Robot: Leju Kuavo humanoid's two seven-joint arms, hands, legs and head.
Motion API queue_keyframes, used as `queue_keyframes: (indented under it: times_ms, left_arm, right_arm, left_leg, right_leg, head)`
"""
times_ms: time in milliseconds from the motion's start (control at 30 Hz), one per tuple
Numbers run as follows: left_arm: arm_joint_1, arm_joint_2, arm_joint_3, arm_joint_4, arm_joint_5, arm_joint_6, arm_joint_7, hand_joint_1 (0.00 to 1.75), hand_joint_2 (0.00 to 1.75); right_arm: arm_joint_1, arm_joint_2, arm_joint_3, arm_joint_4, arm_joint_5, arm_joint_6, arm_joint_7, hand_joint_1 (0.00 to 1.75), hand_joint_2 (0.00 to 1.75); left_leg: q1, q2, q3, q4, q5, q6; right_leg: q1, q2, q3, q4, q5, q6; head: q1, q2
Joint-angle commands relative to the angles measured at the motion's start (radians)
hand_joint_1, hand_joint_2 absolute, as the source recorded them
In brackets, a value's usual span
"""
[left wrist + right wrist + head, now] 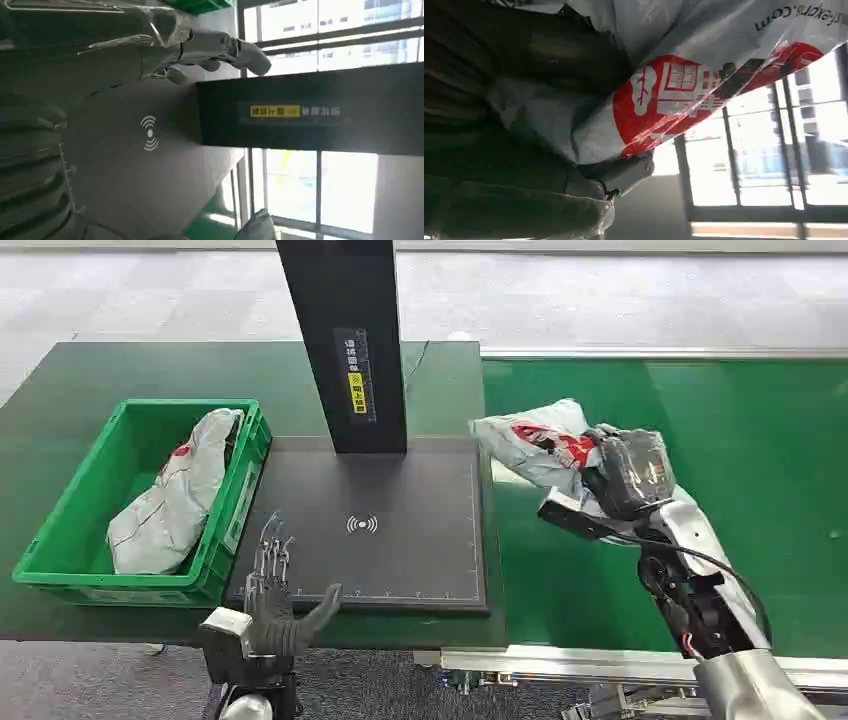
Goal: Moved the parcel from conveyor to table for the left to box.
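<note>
A grey plastic parcel with a red printed mark is lifted off the green conveyor, close to the black scale mat. My right hand grips it from the right side. In the right wrist view the parcel is pressed against my hand, whose thumb wraps under it. My left hand is open with fingers spread at the near edge of the mat, holding nothing. In the left wrist view my left hand's fingers stretch out over the mat.
A green crate at the left holds another grey parcel. A black post with a yellow label rises from the back of the mat. The dark green table extends behind the crate.
</note>
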Motion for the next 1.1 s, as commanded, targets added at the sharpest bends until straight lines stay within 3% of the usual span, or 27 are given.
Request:
queue_keyframes:
  times_ms: [33, 433, 600, 700, 767, 933, 1100]
  left_arm:
    - [-0.036, 0.017, -0.013, 0.026, 0.06, -0.007, -0.029, 0.0, 1.75]
    - [-0.036, 0.022, -0.019, 0.027, 0.068, -0.005, -0.029, 0.0, 1.75]
    - [-0.068, 0.013, -0.039, 0.044, 0.08, -0.007, -0.027, 0.0, 1.75]
    - [-0.088, 0.002, -0.058, 0.077, 0.074, -0.017, -0.018, 0.0, 1.75]
    - [-0.11, 0.012, -0.079, 0.111, 0.079, -0.024, -0.017, 0.0, 1.75]
    - [-0.119, 0.02, -0.103, 0.113, 0.08, -0.051, -0.011, 0.0, 1.75]
    - [-0.135, 0.023, -0.107, 0.116, 0.076, -0.062, 0.001, 0.0, 1.75]
  right_arm:
    - [-0.087, 0.063, 0.27, -0.095, -0.027, 0.007, -0.034, 1.75, 1.75]
    - [-0.09, 0.05, 0.282, -0.094, -0.04, 0.0, -0.028, 1.75, 1.75]
    - [-0.12, 0.113, 0.436, -0.076, -0.071, 0.057, -0.077, 1.75, 1.75]
    - [-0.099, 0.114, 0.516, -0.006, -0.063, 0.039, -0.082, 1.75, 1.75]
    - [-0.131, 0.121, 0.593, 0.114, 0.02, -0.012, -0.04, 1.75, 1.75]
    - [-0.117, 0.165, 0.608, 0.283, -0.06, -0.085, -0.145, 1.75, 1.75]
    - [-0.084, 0.202, 0.641, 0.339, -0.036, -0.121, -0.144, 1.75, 1.75]
  left_leg:
    - [-0.001, 0.006, 0.001, 0.0, -0.001, 0.0]
    - [-0.001, 0.002, 0.001, 0.0, 0.0, 0.0]
    - [-0.001, 0.006, 0.003, -0.001, -0.001, 0.0]
    - [0.0, 0.002, 0.003, -0.001, 0.0, 0.0]
    - [0.0, 0.001, 0.004, -0.002, 0.0, 0.0]
    - [0.0, 0.001, 0.005, -0.002, 0.001, 0.0]
    - [0.0, 0.001, 0.006, -0.003, 0.0, 0.0]
  right_leg:
    - [0.0, 0.006, -0.001, 0.0, 0.001, 0.0]
    - [-0.001, 0.002, 0.0, 0.0, 0.0, 0.0]
    - [0.0, 0.006, 0.0, 0.0, 0.001, -0.001]
    - [0.0, 0.002, 0.001, -0.001, 0.0, -0.001]
    - [0.0, 0.001, 0.003, -0.002, 0.0, 0.0]
    - [0.0, 0.002, 0.004, -0.003, 0.001, 0.0]
    - [0.0, 0.001, 0.005, -0.003, 0.0, -0.001]
  head:
    - [0.0, 0.0]
    - [0.0, 0.0]
    - [0.0, 0.0]
    - [0.0, 0.0]
    - [0.0, 0.0]
    - [0.0, 0.0]
    - [0.0, 0.0]
